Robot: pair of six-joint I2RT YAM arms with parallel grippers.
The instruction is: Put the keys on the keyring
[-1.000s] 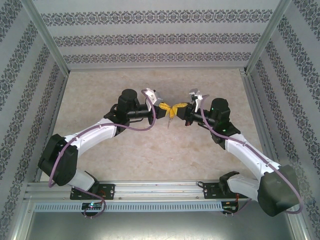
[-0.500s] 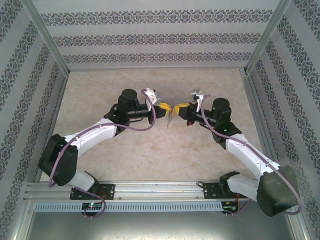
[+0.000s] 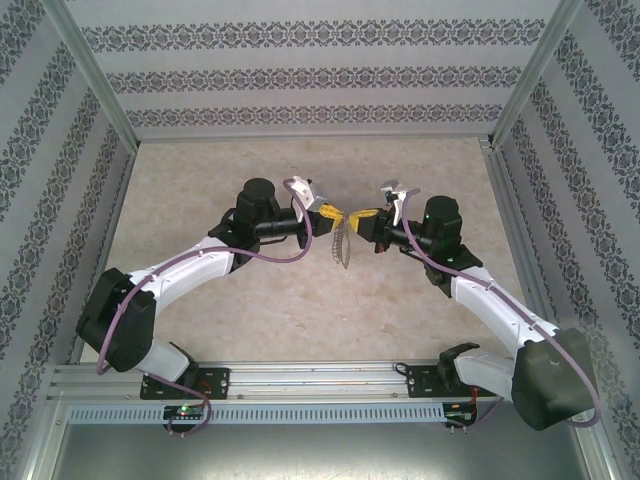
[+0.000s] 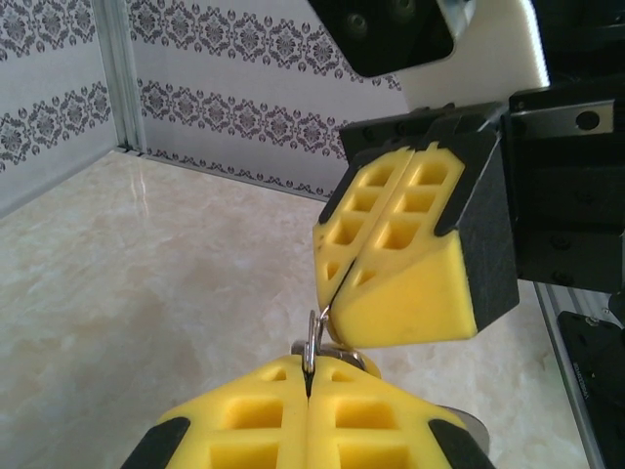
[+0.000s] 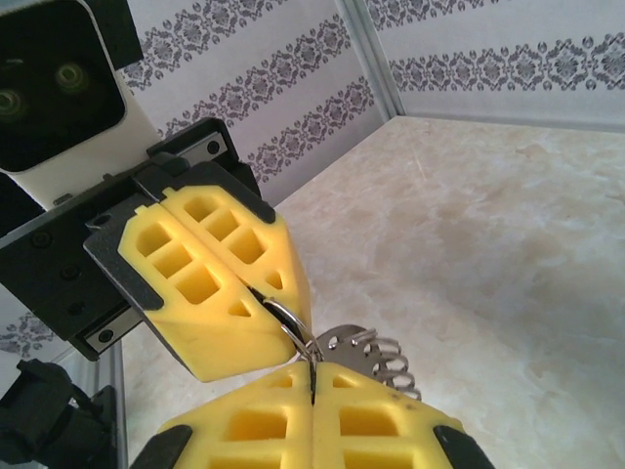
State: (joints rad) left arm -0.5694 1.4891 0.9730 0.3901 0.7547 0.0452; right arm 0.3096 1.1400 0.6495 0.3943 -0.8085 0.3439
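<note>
- The keyring point(image 5: 281, 315): a small grey metal loop, on edge, pinched in the closed tips of the left gripper point(image 3: 330, 211) and held in the air.
- Its chain of silvery rings point(image 3: 342, 245) dangles below.
- The keys: perhaps the thin metal sliver clamped in the right gripper point(image 3: 361, 214); too small to tell.

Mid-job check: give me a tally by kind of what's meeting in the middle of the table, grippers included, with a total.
Grippers: 2 (left gripper, right gripper)
Keyring loop: 1
Chain of silvery rings: 1
Total: 4
</note>
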